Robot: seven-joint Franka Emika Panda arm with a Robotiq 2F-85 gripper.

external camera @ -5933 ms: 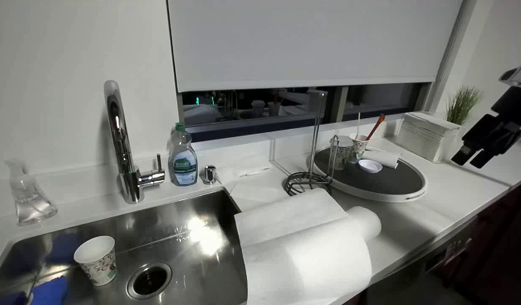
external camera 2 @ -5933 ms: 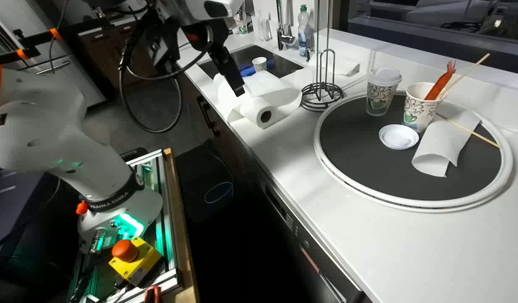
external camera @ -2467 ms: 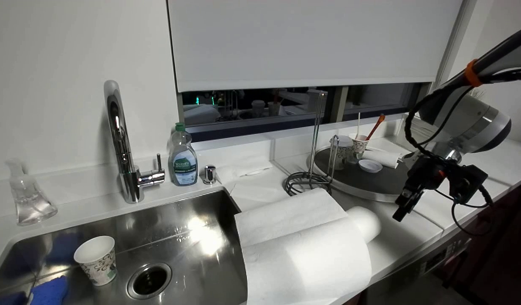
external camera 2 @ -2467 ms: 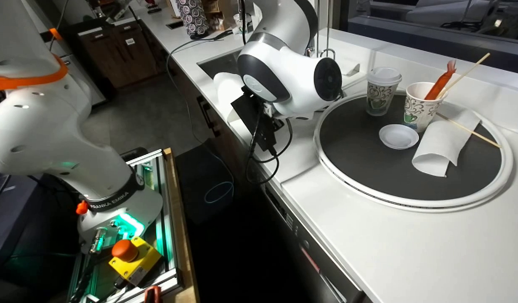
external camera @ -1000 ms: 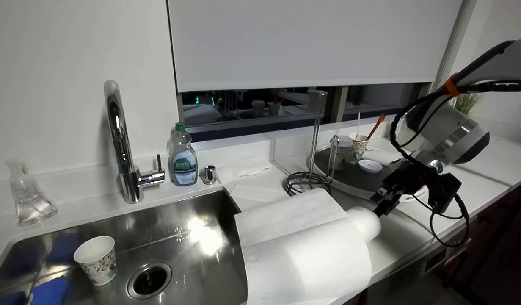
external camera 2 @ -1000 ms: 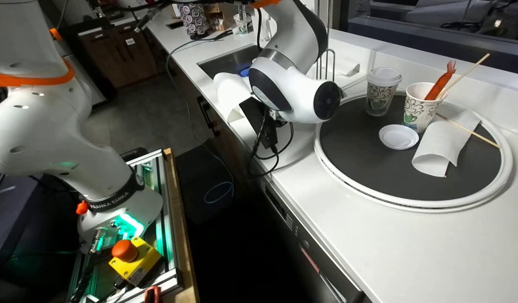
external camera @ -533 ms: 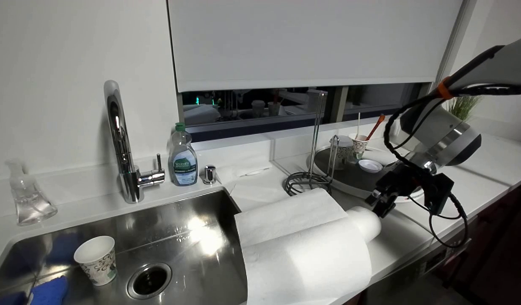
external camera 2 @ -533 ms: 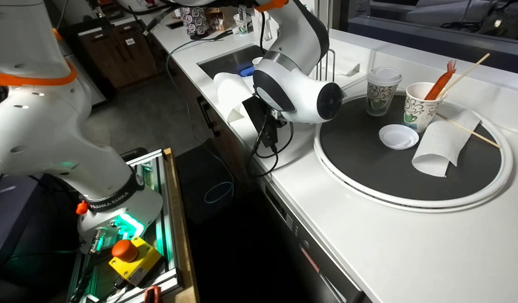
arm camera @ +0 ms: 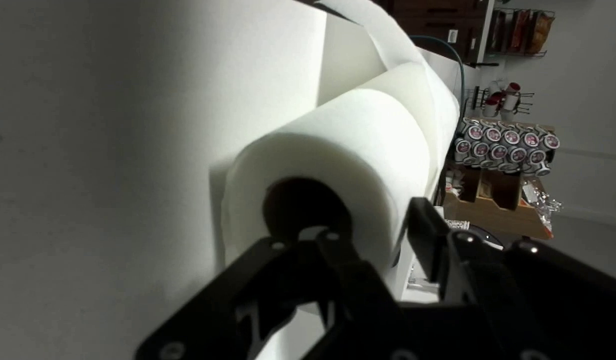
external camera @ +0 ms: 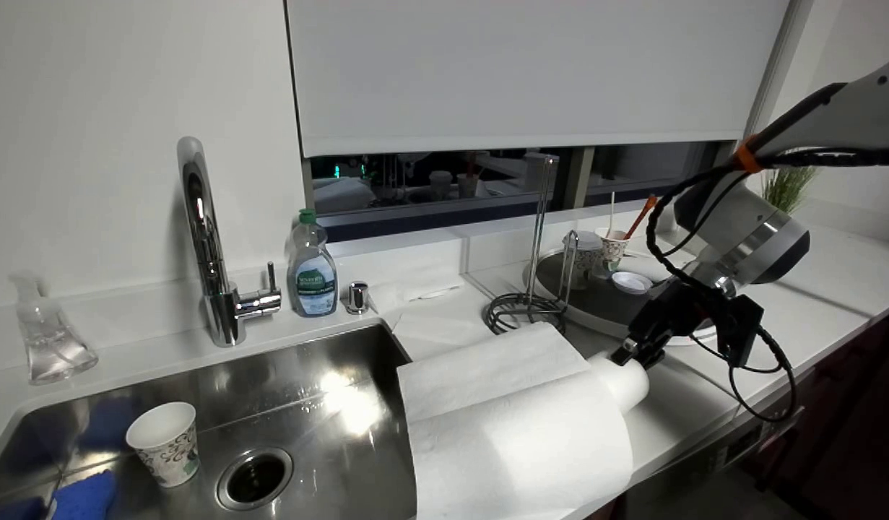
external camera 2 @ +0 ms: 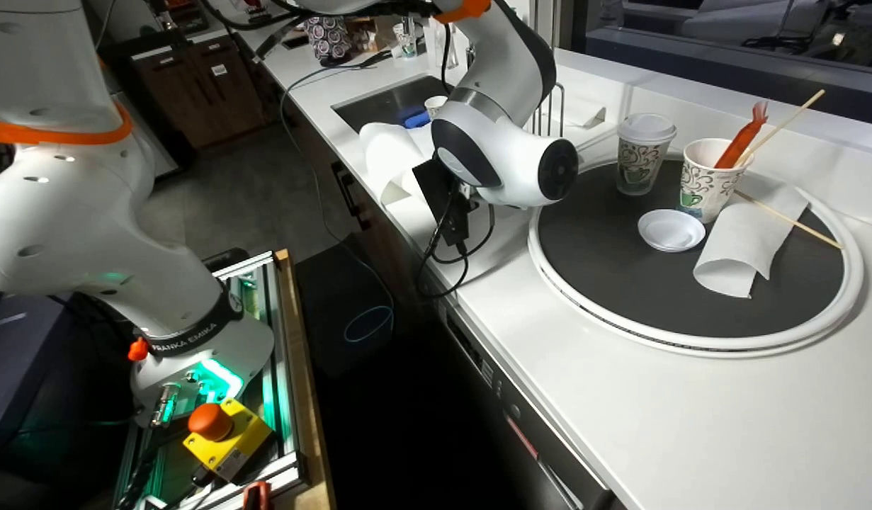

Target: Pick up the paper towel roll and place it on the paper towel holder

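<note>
In the wrist view the roll (arm camera: 360, 135) lies mid-frame, long axis running to upper right, hollow end facing the gripper (arm camera: 372, 220), whose jaws stand apart, one finger (arm camera: 340, 252) by the hole (arm camera: 298, 206), one outside.

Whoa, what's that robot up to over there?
The robot's gripper is at the end of the paper towel roll, which lies on its side on the counter. Its jaws look apart, with the roll's rim between them, so it may be about to grip. The metal holder nearby has no roll on it yet; this one is probably meant to go there.
</note>
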